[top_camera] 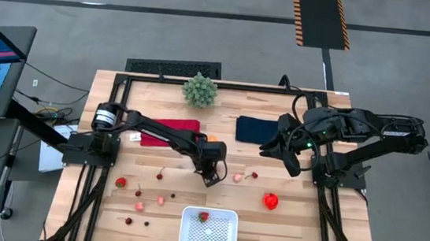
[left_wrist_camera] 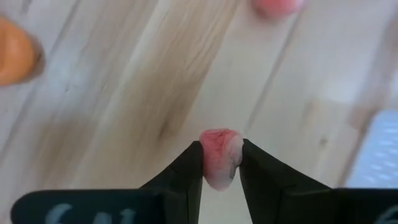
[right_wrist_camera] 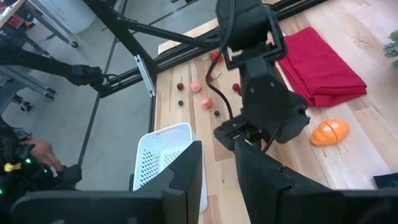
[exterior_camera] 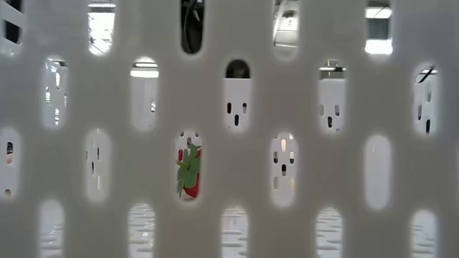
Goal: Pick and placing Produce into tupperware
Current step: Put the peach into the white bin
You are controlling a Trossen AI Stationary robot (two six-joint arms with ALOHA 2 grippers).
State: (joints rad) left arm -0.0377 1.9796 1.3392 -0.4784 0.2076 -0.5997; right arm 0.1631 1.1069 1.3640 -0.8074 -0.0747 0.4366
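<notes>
My left gripper point(top_camera: 211, 175) point(left_wrist_camera: 221, 152) is near the table's middle, shut on a small pink fruit piece point(left_wrist_camera: 217, 138). The white tupperware point(top_camera: 208, 232) stands at the near edge with one strawberry point(top_camera: 203, 216) inside; the low view shows that strawberry point(exterior_camera: 189, 170) through a wall slot. On the wood lie a red pepper point(top_camera: 270, 200), an orange piece point(right_wrist_camera: 329, 132), another strawberry point(top_camera: 120, 181), pink pieces point(top_camera: 237, 176) and dark cherries point(top_camera: 128, 220). My right gripper point(top_camera: 279, 154) point(right_wrist_camera: 217, 148) hovers open right of centre, holding nothing. My left gripper pinches the pink fruit piece between its two fingertips point(left_wrist_camera: 189, 163), one finger on each side. The fingers point down at the table from above. The piece's rounded end point(left_wrist_camera: 216, 137) sticks out past the fingertips, and it seems to be clear of the wood.
A red folded cloth point(top_camera: 170, 130) and a navy one point(top_camera: 256, 129) lie toward the far side, with a bushy green plant point(top_camera: 200, 90) at the far edge. The tupperware wall point(exterior_camera: 301, 86) fills the low view. A monitor and mouse sit left of the table.
</notes>
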